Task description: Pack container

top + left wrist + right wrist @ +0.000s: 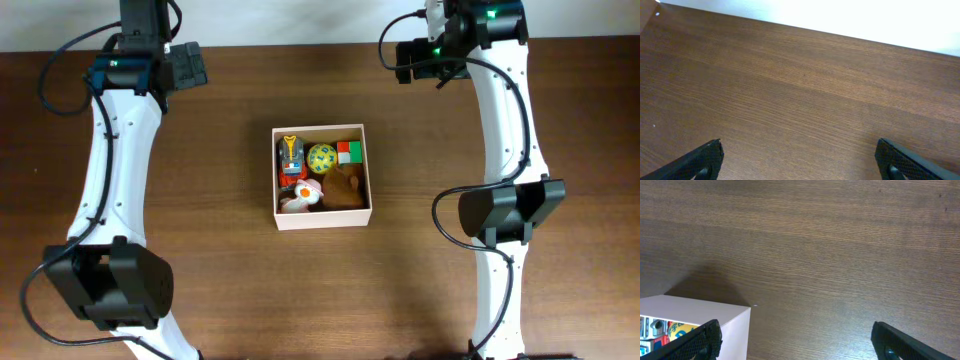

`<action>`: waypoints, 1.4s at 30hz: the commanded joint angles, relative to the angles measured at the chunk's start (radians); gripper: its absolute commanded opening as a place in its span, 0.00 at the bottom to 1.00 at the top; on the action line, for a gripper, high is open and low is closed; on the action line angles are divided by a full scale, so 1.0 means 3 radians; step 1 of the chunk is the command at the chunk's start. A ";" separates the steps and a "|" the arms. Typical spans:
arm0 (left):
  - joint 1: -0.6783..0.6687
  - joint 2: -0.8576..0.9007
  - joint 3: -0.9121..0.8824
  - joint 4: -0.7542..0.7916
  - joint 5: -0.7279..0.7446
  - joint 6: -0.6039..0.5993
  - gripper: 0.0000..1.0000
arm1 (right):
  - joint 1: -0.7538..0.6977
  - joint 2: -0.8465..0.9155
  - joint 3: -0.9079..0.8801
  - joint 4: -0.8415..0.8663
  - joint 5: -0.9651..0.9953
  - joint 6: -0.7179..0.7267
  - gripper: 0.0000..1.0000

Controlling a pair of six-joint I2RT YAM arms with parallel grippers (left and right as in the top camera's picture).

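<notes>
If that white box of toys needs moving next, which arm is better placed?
Probably right: the right claw, open, looks at a corner of the square white-walled cardboard container; the left claw, also open, sees only brown wooden table.

Light falls evenly from above in the overhead view, bright and sharp, with only soft shadows on the table [230, 130] — the pale strip beyond its far edge is blown out to white, as in the left wrist view. The right wrist picture is dimmer, with a diffuse shadow on the wood beside the container [695, 317]; the grain is crisp in both.
</notes>
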 commanded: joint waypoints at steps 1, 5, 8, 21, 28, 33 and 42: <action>-0.0004 -0.0013 0.0020 -0.0005 -0.0032 -0.0041 0.99 | -0.0024 -0.0045 0.0048 0.0006 -0.0010 -0.0011 0.99; -0.0004 -0.0013 0.0022 -0.0005 -0.0032 -0.0041 0.99 | -0.0024 -0.0137 0.0055 0.0064 -0.0008 -0.0229 0.99; -0.0004 -0.0013 0.0022 -0.0005 -0.0032 -0.0041 0.99 | -0.0014 -0.0303 0.0055 0.0191 -0.0008 -0.0521 0.99; -0.0004 -0.0013 0.0022 -0.0005 -0.0032 -0.0041 0.99 | 0.0071 -0.1401 0.0053 0.0787 0.0019 -0.1146 0.99; -0.0004 -0.0013 0.0022 -0.0005 -0.0032 -0.0041 0.99 | 0.0065 -0.2088 0.0050 0.0786 0.0020 -0.1146 0.99; -0.0004 -0.0013 0.0022 -0.0005 -0.0032 -0.0041 0.99 | 0.0061 -0.2677 -0.0164 0.0776 0.0020 -0.1146 0.99; -0.0004 -0.0013 0.0022 -0.0005 -0.0032 -0.0041 0.99 | 0.0050 -0.4189 -0.1813 0.1177 0.0029 -0.1211 0.99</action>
